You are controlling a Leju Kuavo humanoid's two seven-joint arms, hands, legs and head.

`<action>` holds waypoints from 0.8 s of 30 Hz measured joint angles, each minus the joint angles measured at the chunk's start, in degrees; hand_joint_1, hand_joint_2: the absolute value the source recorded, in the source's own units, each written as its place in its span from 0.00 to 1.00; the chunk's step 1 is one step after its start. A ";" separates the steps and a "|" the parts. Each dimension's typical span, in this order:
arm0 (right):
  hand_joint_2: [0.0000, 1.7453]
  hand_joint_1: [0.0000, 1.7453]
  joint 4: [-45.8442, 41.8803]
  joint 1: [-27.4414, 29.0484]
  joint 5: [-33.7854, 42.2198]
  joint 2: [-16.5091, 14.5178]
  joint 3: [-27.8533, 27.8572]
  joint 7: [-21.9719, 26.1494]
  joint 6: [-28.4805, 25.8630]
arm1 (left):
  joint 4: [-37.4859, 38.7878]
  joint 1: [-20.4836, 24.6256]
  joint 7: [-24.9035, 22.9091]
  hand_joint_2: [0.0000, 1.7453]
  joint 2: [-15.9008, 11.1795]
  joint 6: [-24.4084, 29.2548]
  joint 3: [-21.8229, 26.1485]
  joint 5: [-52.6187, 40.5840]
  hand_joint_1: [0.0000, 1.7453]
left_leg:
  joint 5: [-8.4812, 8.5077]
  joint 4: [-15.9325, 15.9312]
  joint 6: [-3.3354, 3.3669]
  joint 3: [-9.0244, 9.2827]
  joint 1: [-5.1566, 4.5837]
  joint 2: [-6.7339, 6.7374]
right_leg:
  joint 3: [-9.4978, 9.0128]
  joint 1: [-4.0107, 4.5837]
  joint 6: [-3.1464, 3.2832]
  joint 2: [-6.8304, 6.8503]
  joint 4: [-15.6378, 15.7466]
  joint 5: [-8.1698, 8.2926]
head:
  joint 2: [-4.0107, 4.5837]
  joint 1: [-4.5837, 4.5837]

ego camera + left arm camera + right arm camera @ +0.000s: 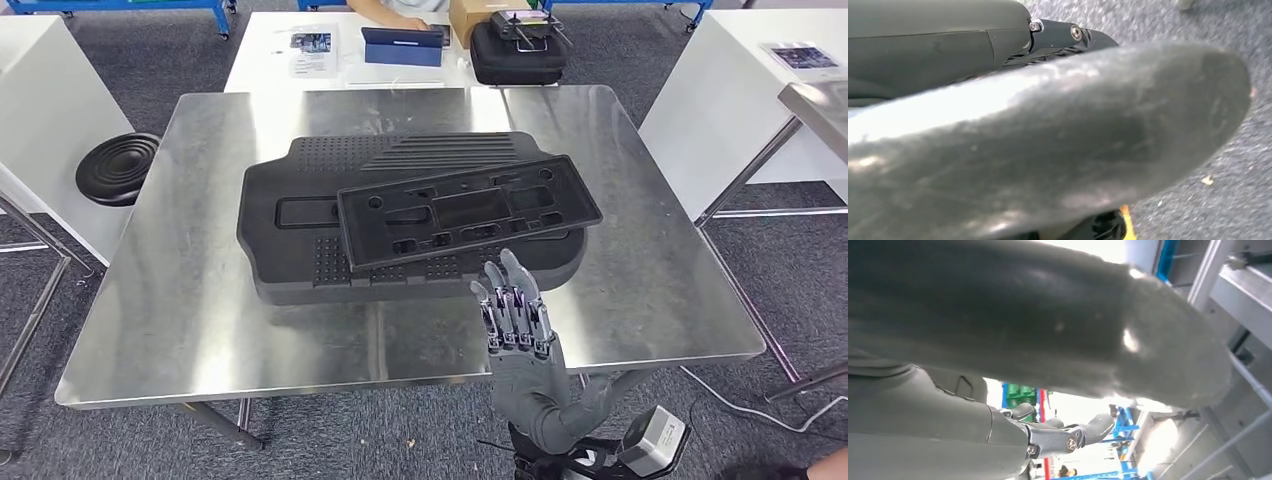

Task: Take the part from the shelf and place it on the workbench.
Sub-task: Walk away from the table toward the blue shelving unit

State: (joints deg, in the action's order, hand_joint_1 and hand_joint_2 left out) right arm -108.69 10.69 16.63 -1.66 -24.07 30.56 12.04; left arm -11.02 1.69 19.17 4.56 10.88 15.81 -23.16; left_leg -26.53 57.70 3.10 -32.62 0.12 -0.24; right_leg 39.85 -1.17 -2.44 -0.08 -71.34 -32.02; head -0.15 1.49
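Two parts (420, 215) stacked on workbench (170, 320).

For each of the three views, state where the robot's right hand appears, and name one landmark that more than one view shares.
Head view: right hand rises at lower centre, fingers spread, just before the black parts on the workbench.
Left wrist view: not in it.
Right wrist view: right hand looms close.
Shared landmark: blue frames, also at the head view's far edge.

Bright even overhead light, glare on steel workbench (200, 330); blurred wrist close-ups.
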 joint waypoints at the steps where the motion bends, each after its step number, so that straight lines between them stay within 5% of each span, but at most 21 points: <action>1: 0.00 0.00 0.10 0.00 0.00 0.00 0.04 0.00 0.00 | 0.00 -0.01 0.00 0.00 0.01 -0.03 0.01 -0.01 0.00 | 0.56 0.02 0.07 -0.66 -0.16 0.09 | 0.09 0.04 -0.21 0.00 -2.12 -0.59 | 0.00 -0.01; 2: 0.00 0.00 0.19 0.00 0.00 0.00 0.08 0.00 0.00 | 0.00 -0.01 0.00 0.00 0.02 -0.05 0.01 -0.02 0.00 | 1.10 0.03 0.10 -1.28 -0.32 0.13 | -0.77 0.12 -0.56 0.01 -2.31 -0.21 | 0.00 -0.02; 4: 0.00 0.00 0.28 -0.04 -0.01 0.00 0.11 0.00 0.00 | 0.00 0.00 -0.01 0.00 0.04 -0.08 0.01 -0.02 0.00 | 2.22 0.06 0.08 -2.47 -0.60 0.12 | -5.50 0.54 -0.88 0.01 3.14 1.91 | 0.00 -0.05; 6: 0.00 0.00 0.30 -0.15 -0.12 -0.02 0.11 0.00 0.01 | 0.00 0.00 -0.02 0.00 0.20 -0.08 0.02 -0.01 0.00 | 3.24 0.15 -0.17 -3.32 -0.90 0.07 | -11.62 1.26 -0.09 0.10 11.78 2.65 | 0.00 -0.02; 8: 0.00 0.00 0.32 -0.20 -0.25 -0.05 0.11 -0.04 0.02 | 0.00 0.00 -0.03 0.00 0.34 -0.10 0.03 -0.04 0.00 | 4.25 0.07 -0.69 -3.72 -0.94 0.12 | -14.19 1.76 0.69 0.17 16.19 2.33 | 0.00 0.02; 11: 0.00 0.00 0.42 -0.29 -0.32 -0.19 0.13 -0.18 0.05 | 0.02 -0.08 -0.22 0.00 0.28 -0.13 0.03 -0.16 0.00 | 3.97 0.49 -1.71 -4.25 -0.78 0.03 | -13.18 1.05 1.54 0.35 17.05 3.61 | 0.00 0.03; 15: 0.00 0.00 0.74 -0.38 -0.22 -0.51 0.14 -0.34 0.07 | 0.02 -0.22 -0.37 0.00 0.27 -0.13 0.03 -0.36 0.00 | -5.59 11.06 -3.41 -6.75 0.14 -0.02 | -11.06 0.44 2.36 0.62 17.20 5.87 | 0.00 0.44; 17: 0.00 0.00 1.01 -0.40 -0.16 -0.54 0.14 -0.39 0.07 | 0.01 -0.22 -0.38 0.00 0.23 -0.15 0.03 -0.55 0.00 | -5.73 14.89 -4.31 -6.44 0.85 0.01 | -9.65 0.17 1.90 0.73 16.72 6.93 | 0.00 0.44; 19: 0.00 0.00 1.25 -0.41 -0.15 -0.59 0.15 -0.44 0.07 | 0.00 -0.20 -0.38 0.00 0.17 -0.18 0.03 -0.72 0.00 | -2.72 11.40 -5.27 -2.61 1.66 0.03 | -7.96 -0.38 1.20 0.75 15.61 7.62 | 0.00 0.45; 21: 0.00 0.00 1.38 -0.46 -0.14 -0.70 0.21 -0.46 0.05 | 0.00 -0.08 -0.36 0.00 0.31 -0.24 0.03 -0.80 0.00 | -2.45 5.18 -6.08 1.83 1.98 -0.28 | -6.25 -0.51 0.54 0.74 14.14 7.99 | 0.00 0.74; 23: 0.00 0.00 1.39 -0.50 -0.10 -0.79 0.26 -0.49 0.02 | 0.00 0.02 -0.31 0.00 0.41 -0.28 0.03 -0.85 0.00 | -3.63 2.60 -5.54 2.85 1.79 -0.62 | -5.17 -0.24 -0.22 0.72 13.28 8.52 | 0.00 0.86; 24: 0.00 0.00 1.39 -0.49 -0.07 -0.81 0.27 -0.50 -0.01 | 0.00 0.02 -0.28 0.00 0.33 -0.27 0.03 -0.85 0.00 | -3.40 2.57 -4.64 2.37 1.63 -0.65 | -4.90 -0.18 -0.75 0.71 13.25 8.93 | 0.00 0.77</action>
State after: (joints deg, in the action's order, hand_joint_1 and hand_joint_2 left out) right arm -107.30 10.21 16.57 -2.47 -23.80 30.05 12.03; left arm -11.02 1.72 18.88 4.88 10.61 15.85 -24.00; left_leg -29.93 60.27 -1.54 -30.25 1.75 -0.88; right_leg 34.94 -1.35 -3.19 0.63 -58.09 -23.08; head -0.15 2.26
